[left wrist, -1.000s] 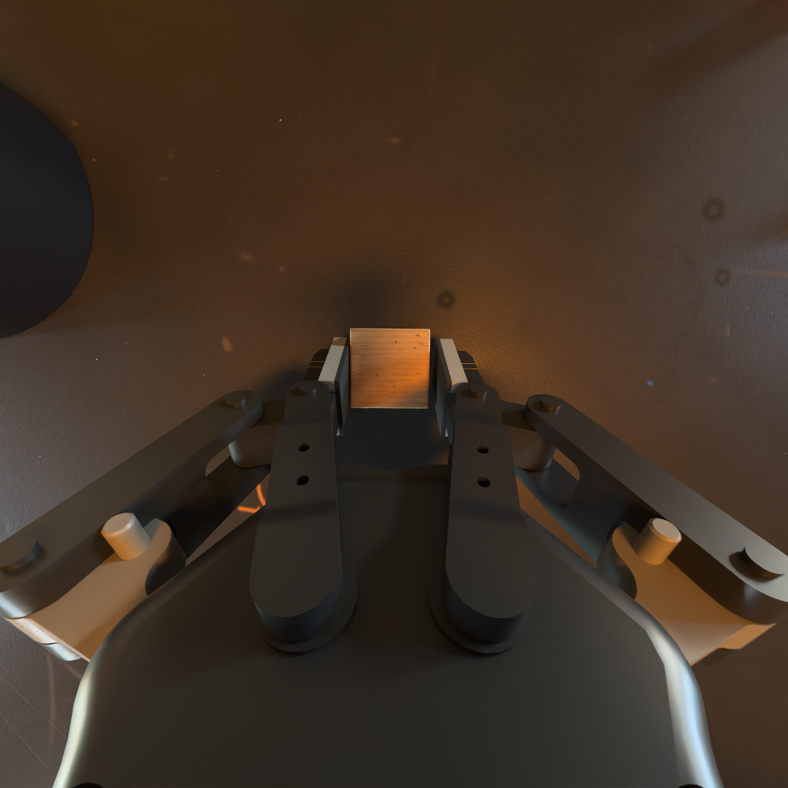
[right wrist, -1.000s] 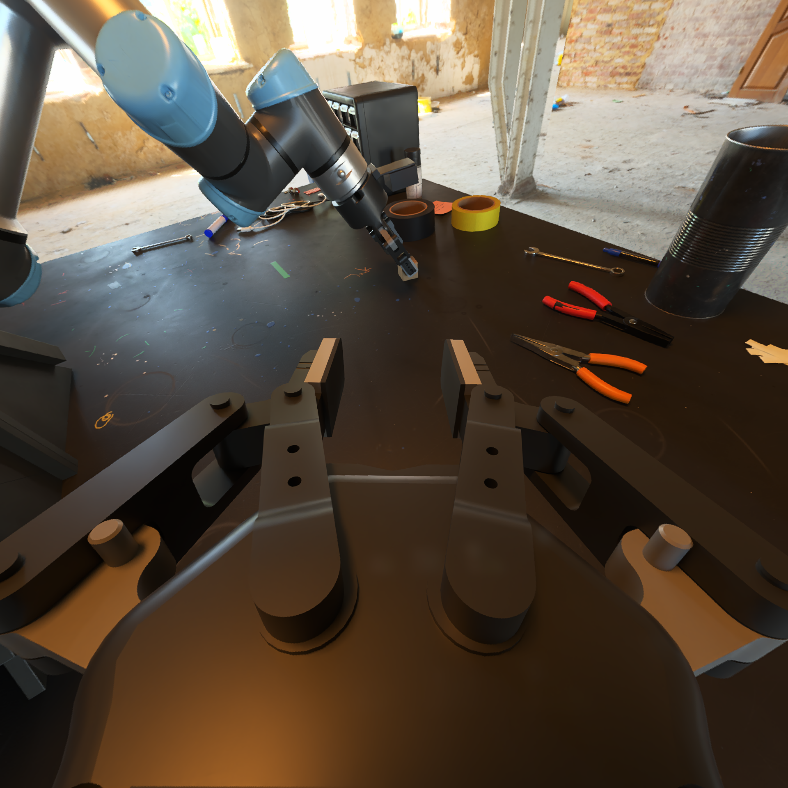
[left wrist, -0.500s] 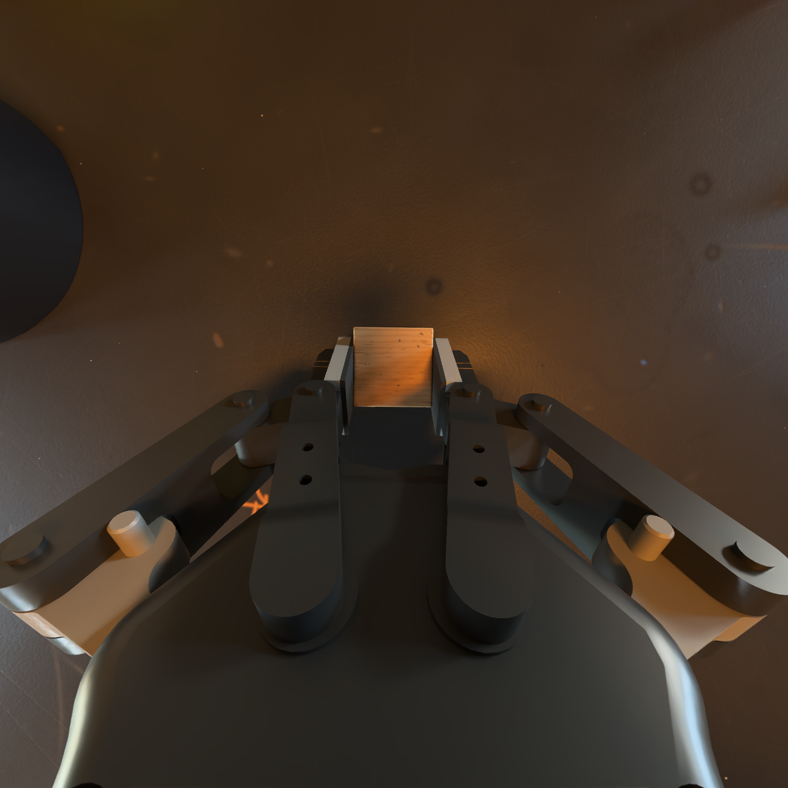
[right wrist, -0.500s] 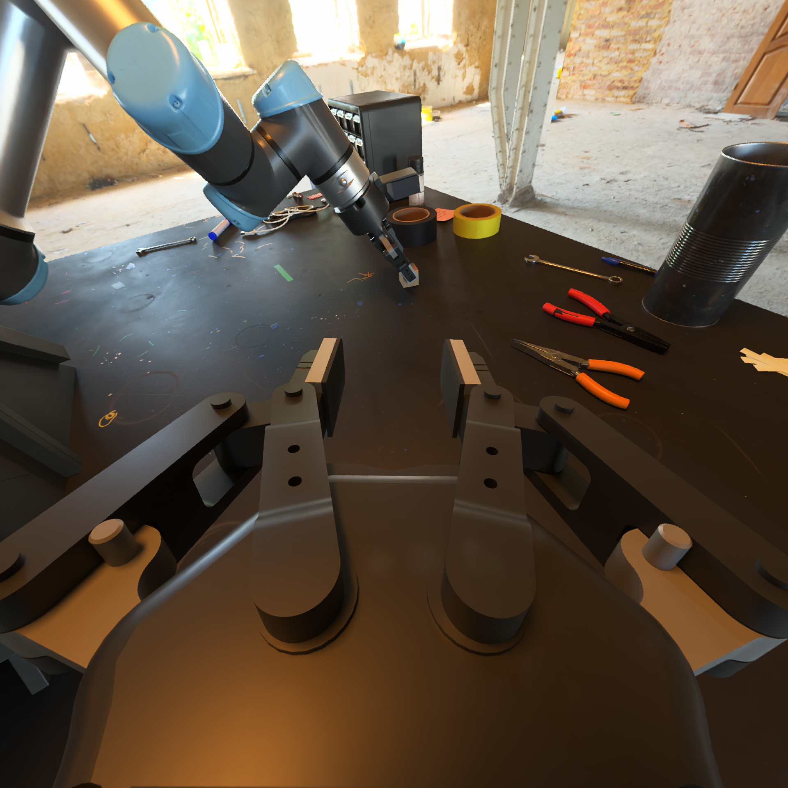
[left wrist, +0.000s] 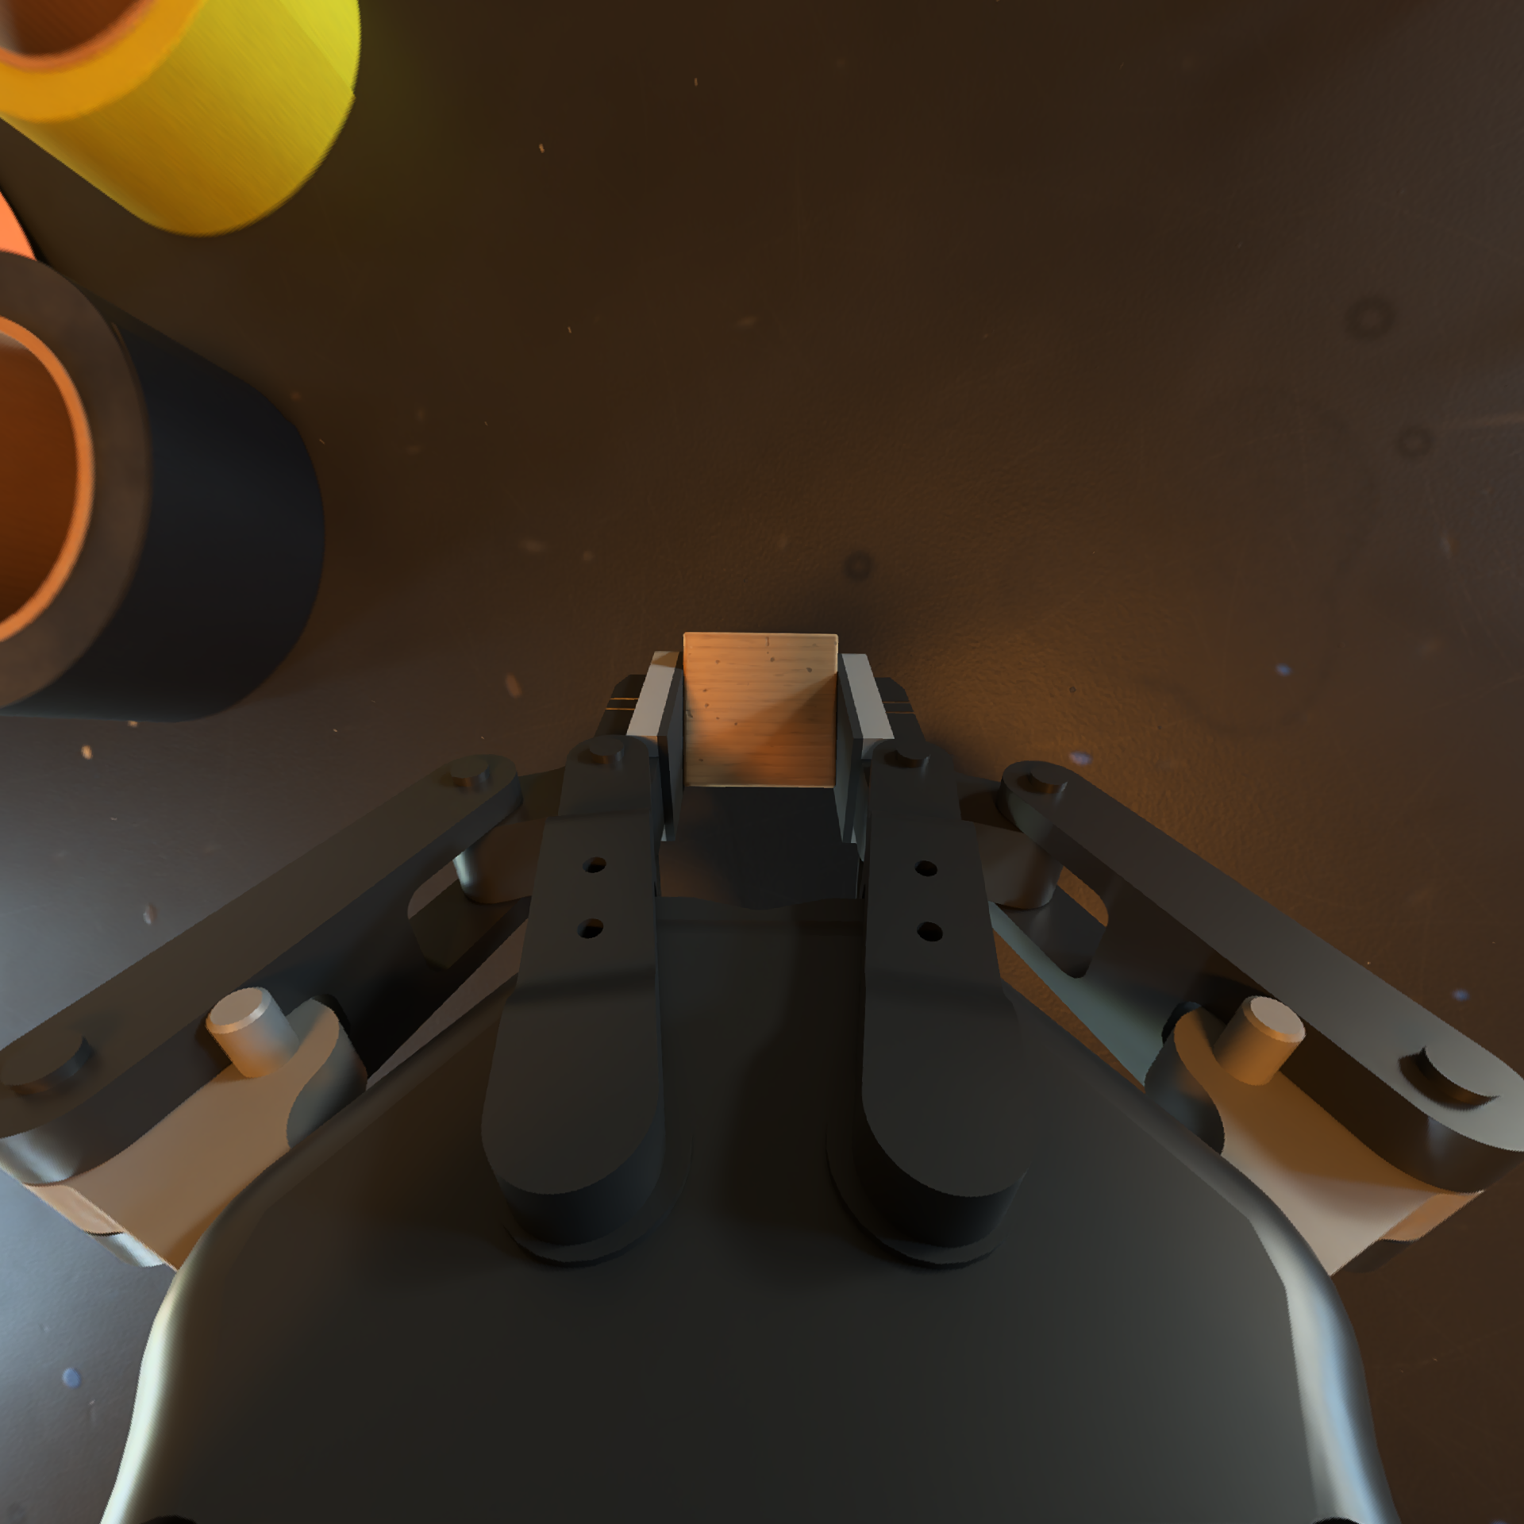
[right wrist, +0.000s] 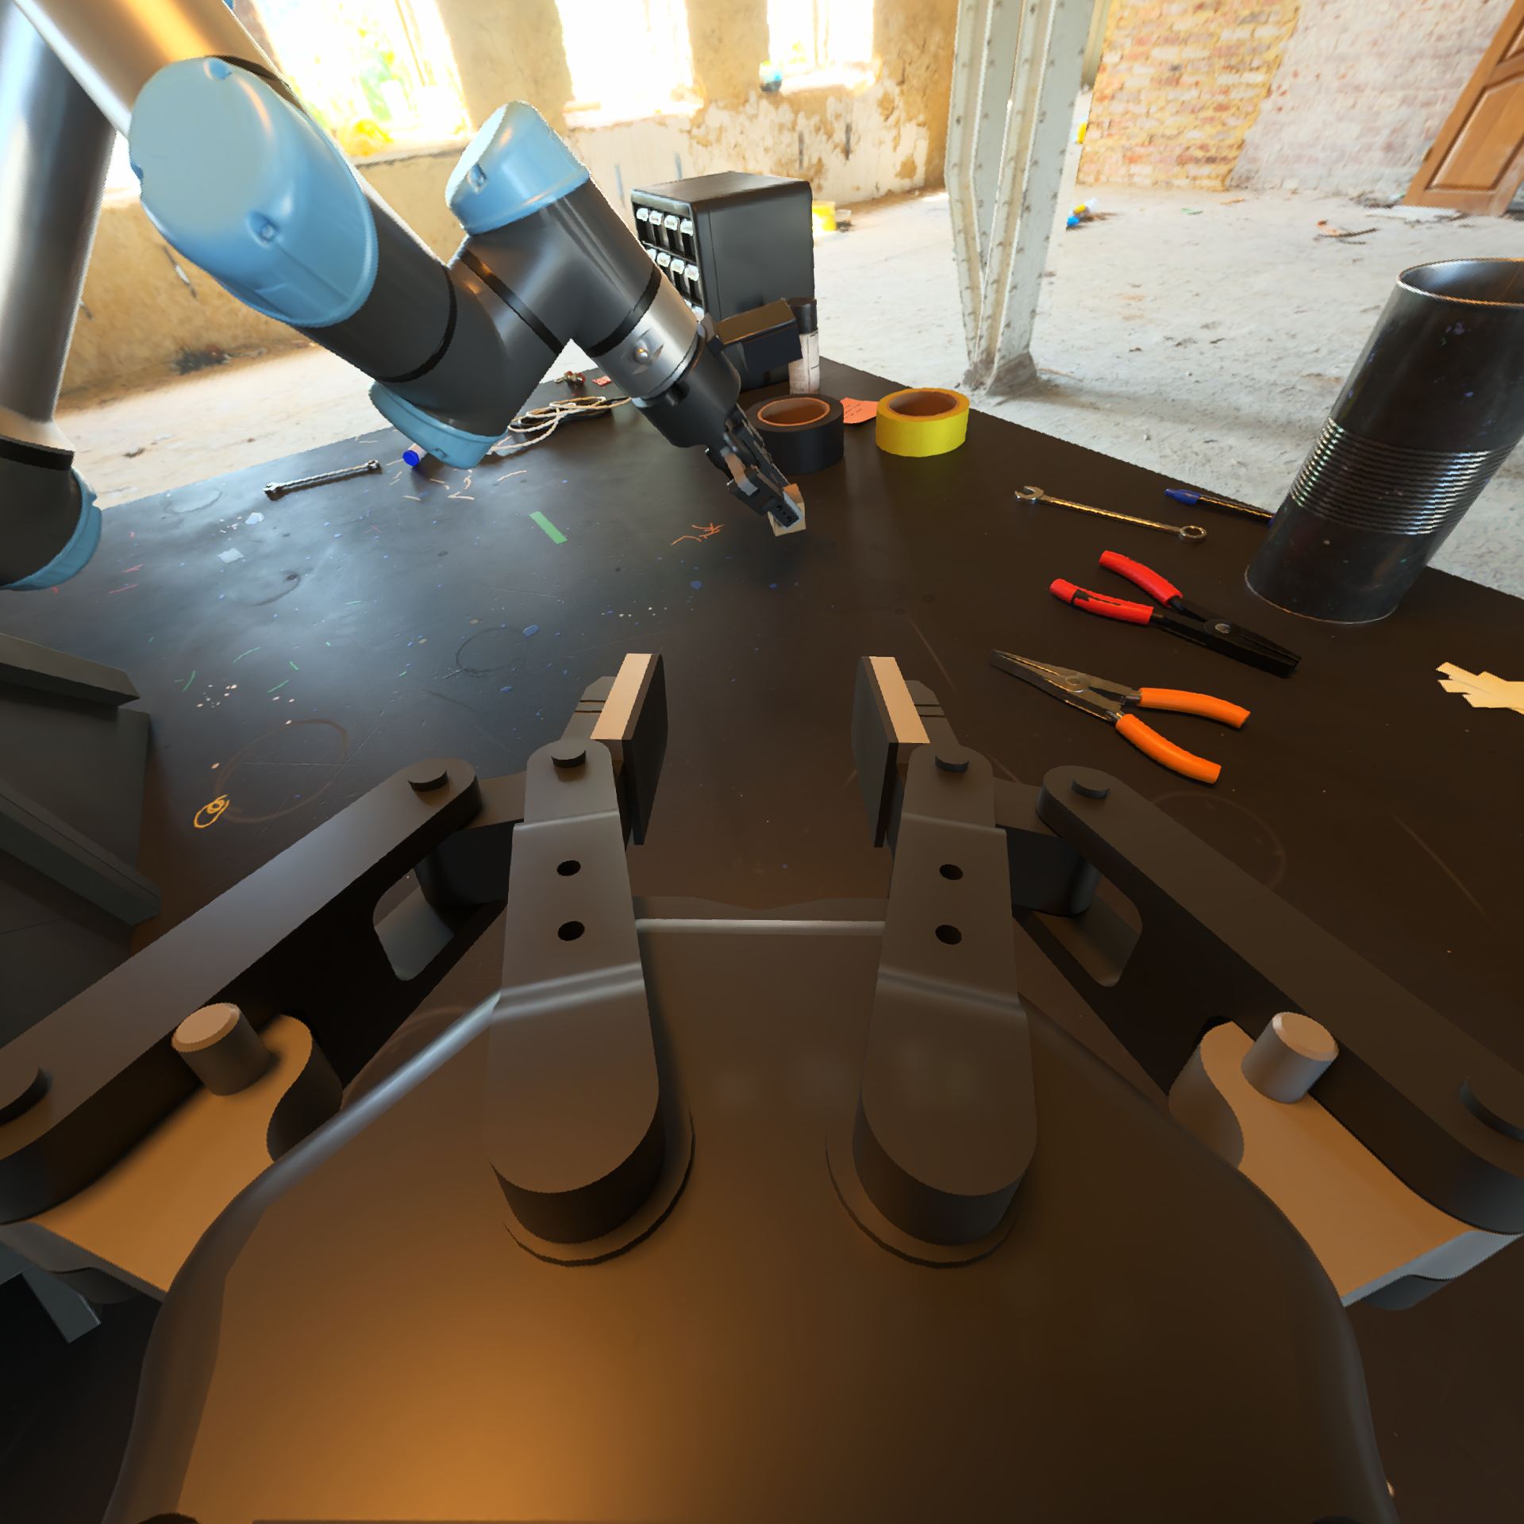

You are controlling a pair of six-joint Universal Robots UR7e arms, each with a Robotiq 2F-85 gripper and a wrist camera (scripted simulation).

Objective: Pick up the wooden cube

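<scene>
The small wooden cube (left wrist: 760, 711) sits clamped between the pads of my left gripper (left wrist: 760, 701), which is shut on it and holds it above the dark table. In the right wrist view the left arm reaches down over the table's middle, and the cube (right wrist: 789, 523) shows as a pale block at its fingertips, lifted a little off the surface. My right gripper (right wrist: 759, 701) is open and empty, hanging over the near part of the table, well short of the cube.
A black tape roll (left wrist: 148, 528) (right wrist: 798, 429) and a yellow tape roll (left wrist: 190, 99) (right wrist: 921, 420) stand beyond the cube. Red-handled pliers (right wrist: 1154, 598), orange-handled pliers (right wrist: 1130, 713), a wrench (right wrist: 1109, 513) and a dark metal pipe (right wrist: 1402, 445) lie to the right. A black box (right wrist: 726, 247) stands at the back.
The left gripper has risen with the cube held in it; both tape rolls have come into the left wrist view. The right gripper stays open, with its view shifted slightly.
</scene>
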